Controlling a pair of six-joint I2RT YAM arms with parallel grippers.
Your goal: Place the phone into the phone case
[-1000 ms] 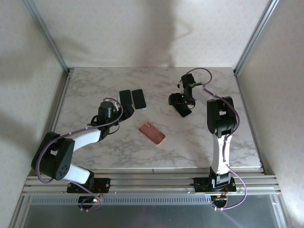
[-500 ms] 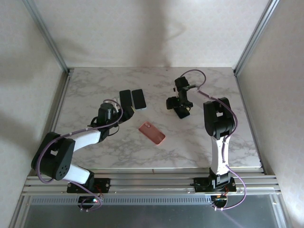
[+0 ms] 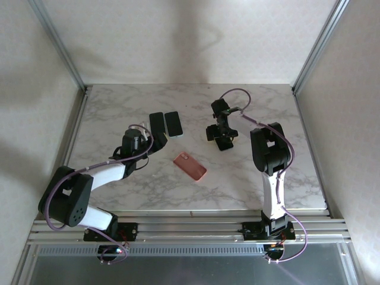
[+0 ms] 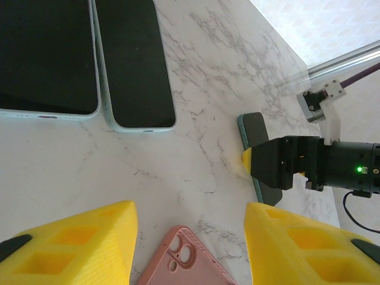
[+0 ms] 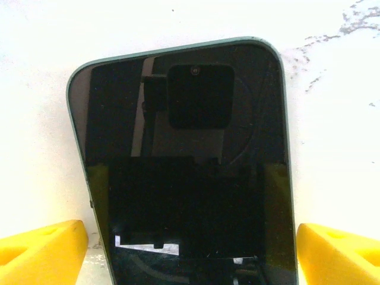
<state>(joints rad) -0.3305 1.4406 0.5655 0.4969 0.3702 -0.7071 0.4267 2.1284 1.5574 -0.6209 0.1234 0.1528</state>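
- The phone (image 5: 184, 119) lies flat, dark glossy face up, on the right half of the tabletop (image 3: 119, 107), about midway between the far and near edges.
- The right gripper (image 5: 190, 231) straddles the phone. Its yellow fingers (image 5: 41, 246) stand on either side of the long edges, just beside them, with a sliver of marble showing on each side. It is open and holding nothing.
- The phone case (image 3: 190, 166), pink, lies empty near the centre of the tabletop, well apart from the phone and a little nearer the near edge.
- The left gripper (image 4: 189, 225) hangs open and empty over the marble left of centre, with the camera end of the case in view between its fingers.
- Two other dark phones (image 3: 165, 124) lie side by side left of centre, toward the far edge. They are not in the way.
- The step in hand looks like the pinch on the phone. To do it well, keep the phone centred so both pads meet the edges together. One finger arriving first would push the phone sideways across the smooth marble.
- The body is thin, so the pads need to sit right down at the tabletop. How low they are now is hard to judge from these angles.
- A gentle, even squeeze should do it, followed by a straight lift before carrying the phone toward the case.
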